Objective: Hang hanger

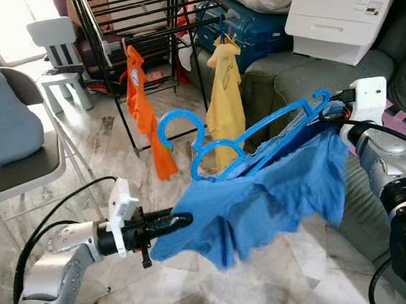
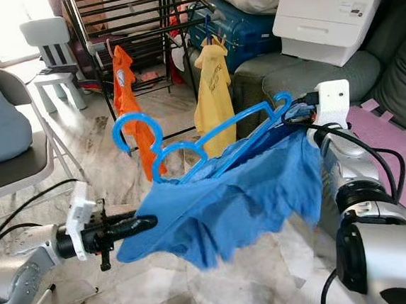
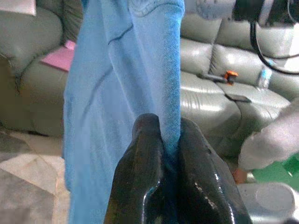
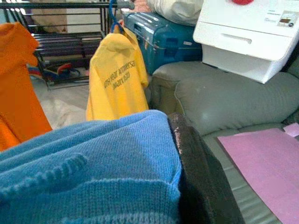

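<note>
A bright blue plastic hanger (image 1: 248, 135) with a curled hook is lying tilted in mid-air between the two arms, its hook end pointing toward the black metal drying rack (image 1: 142, 29). A blue knitted garment (image 1: 264, 196) is draping from it in loose, crumpled folds, not yet sitting squarely on the hanger's shoulders.

The left gripper (image 1: 184, 219) is pinching the lower edge of the blue garment, its two black fingers (image 3: 145, 186) clenched on a fold of the cloth. The right gripper (image 2: 301, 120) is sitting at the far end of the hanger, with the knit bunching against one black finger (image 4: 196, 177); whether it is clamped cannot be told.

An orange shirt (image 1: 142, 111) and a yellow shirt (image 1: 225, 100) are hanging on the rack. The pale marble-patterned floor (image 1: 118, 152) is spreading below. A grey-green leather sofa (image 1: 282, 81) is carrying a white plastic storage box and a dark blue suitcase (image 1: 245, 24). A white child's chair (image 1: 60, 58) is standing by the window, and a grey folding chair (image 1: 26, 164) nearer on the robot's left.
</note>
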### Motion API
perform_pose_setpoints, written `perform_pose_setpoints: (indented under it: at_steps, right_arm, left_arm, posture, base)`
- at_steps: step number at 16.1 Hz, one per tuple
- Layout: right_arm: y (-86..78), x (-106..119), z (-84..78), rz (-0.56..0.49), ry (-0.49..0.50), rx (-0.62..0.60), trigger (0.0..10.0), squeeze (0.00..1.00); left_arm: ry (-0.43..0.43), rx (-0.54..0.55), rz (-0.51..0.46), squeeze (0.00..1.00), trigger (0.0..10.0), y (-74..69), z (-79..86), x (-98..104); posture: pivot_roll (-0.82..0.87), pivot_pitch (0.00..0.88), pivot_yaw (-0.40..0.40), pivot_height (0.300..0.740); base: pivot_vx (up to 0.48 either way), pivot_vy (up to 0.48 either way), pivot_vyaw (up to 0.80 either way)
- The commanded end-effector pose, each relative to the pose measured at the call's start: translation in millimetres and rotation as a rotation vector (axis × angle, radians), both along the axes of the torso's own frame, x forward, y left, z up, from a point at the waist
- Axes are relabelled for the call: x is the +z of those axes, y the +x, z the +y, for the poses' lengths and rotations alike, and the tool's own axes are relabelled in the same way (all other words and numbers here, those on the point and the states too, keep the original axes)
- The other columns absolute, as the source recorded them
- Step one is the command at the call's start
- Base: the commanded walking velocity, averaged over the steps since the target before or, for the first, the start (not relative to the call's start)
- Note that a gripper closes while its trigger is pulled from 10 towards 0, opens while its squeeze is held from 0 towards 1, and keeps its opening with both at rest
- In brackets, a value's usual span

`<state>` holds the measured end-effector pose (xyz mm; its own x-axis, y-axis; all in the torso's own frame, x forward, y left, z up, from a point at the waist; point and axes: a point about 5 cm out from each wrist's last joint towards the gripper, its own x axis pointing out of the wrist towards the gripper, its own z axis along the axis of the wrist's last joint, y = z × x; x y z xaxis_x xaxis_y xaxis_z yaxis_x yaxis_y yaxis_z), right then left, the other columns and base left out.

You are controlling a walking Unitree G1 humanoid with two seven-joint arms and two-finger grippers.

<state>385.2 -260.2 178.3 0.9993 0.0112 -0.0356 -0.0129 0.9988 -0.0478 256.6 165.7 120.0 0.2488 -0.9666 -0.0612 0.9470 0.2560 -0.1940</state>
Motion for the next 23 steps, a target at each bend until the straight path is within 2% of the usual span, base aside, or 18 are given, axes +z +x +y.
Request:
perform_pose_setpoints:
  at_steps: [1, 4, 6, 12, 17, 19, 23]
  right_arm:
    - [4.4, 23.9, -1.9, -0.109, 0.041, -0.003, 0.0, 0.00]
    - [3.1, 33.1, 3.7, -0.202, 0.051, 0.080, 0.0, 0.00]
    - [0.8, 36.7, 5.9, -0.256, 0.059, 0.125, 0.0, 0.00]
    - [4.8, 38.5, 1.4, -0.208, 0.021, 0.066, 0.0, 0.00]
    - [9.7, 37.4, 5.0, -0.147, 0.009, 0.038, 0.0, 0.00]
    - [10.9, 37.8, 8.4, -0.148, 0.016, 0.052, 0.0, 0.00]
    - [12.1, 47.4, 9.1, -0.188, 0.023, 0.065, 0.0, 0.00]
  left_arm:
    - [0.047, 0.017, 0.012, 0.00, 0.0, -0.4, 5.8, -7.7]
    - [-0.045, 0.234, -0.052, 0.00, 0.0, 22.4, 10.8, -3.4]
    - [-0.074, 0.285, -0.061, 0.00, 0.0, 26.6, 13.0, -1.7]
    - [-0.123, 0.070, 0.018, 0.00, 0.0, 4.9, 0.4, 3.4]
    - [-0.114, -0.006, 0.066, 0.00, 0.0, -3.9, -3.4, 0.8]
    - [-0.071, -0.030, 0.082, 0.00, 0.0, -7.7, -3.7, -4.6]
    - [0.036, -0.032, 0.135, 0.00, 0.0, -13.1, 0.3, -29.0]
  posture:
    - [-0.11, 0.000, 0.003, 0.740]
    - [-0.11, 0.000, 0.003, 0.740]
    - [-0.11, 0.000, 0.003, 0.740]
    - [-0.10, 0.000, 0.004, 0.740]
    - [-0.10, 0.000, 0.006, 0.740]
    - [-0.10, 0.000, 0.006, 0.740]
    - [-0.11, 0.000, 0.006, 0.740]
  base:
    - [0.000, 0.000, 0.00]
    - [0.000, 0.000, 0.00]
    - [0.000, 0.000, 0.00]
    - [0.000, 0.000, 0.00]
    - [0.000, 0.000, 0.00]
    - [0.000, 0.000, 0.00]
    - [0.000, 0.000, 0.00]
